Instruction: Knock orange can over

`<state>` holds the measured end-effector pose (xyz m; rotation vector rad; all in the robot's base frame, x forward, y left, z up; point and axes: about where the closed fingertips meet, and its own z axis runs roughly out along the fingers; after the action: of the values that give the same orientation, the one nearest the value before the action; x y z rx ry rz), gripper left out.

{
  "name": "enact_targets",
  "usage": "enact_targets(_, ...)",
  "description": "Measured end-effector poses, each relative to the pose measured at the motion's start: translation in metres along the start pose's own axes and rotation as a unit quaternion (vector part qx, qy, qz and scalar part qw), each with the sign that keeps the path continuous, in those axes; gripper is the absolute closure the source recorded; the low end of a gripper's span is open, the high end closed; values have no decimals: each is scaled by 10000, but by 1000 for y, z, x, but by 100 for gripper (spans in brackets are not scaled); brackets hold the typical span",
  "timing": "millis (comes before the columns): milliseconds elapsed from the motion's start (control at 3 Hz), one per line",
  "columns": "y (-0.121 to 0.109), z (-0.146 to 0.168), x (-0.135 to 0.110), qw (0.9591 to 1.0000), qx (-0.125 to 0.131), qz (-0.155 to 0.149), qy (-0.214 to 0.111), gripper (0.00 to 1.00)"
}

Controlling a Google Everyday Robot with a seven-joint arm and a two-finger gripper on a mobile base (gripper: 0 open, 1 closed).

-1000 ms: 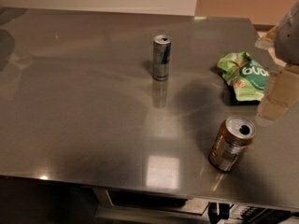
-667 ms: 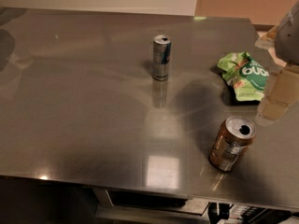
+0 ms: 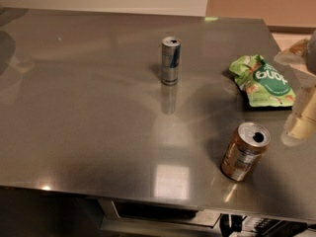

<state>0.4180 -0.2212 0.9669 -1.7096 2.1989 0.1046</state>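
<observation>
Standing upright, orange can (image 3: 245, 152), near but apart from tool (image 3: 299, 126) at right edge, grip open

Slim silver-blue can (image 3: 171, 60), green snack bag (image 3: 261, 80)

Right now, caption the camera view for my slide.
Orange can upright on steel table, gripper beside it at the right edge; slim silver-and-blue can and green snack bag beyond.

Dim, warm light fell from above. A pale square of glare sat low and centre on the surface (image 3: 98, 132); soft shadows darkened the upper left. The end effector (image 3: 300, 125), at the right edge, looked washed out.
</observation>
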Motion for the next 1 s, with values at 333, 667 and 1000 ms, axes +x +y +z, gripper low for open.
enact_targets(333, 24, 9, 3, 9994, -188, -67, -274, 0)
enact_targets(667, 44, 26, 4, 9983, -349, -93, -467, 0)
enact_targets(1000, 57, 45, 5, 9967, -464, -28, -670, 0)
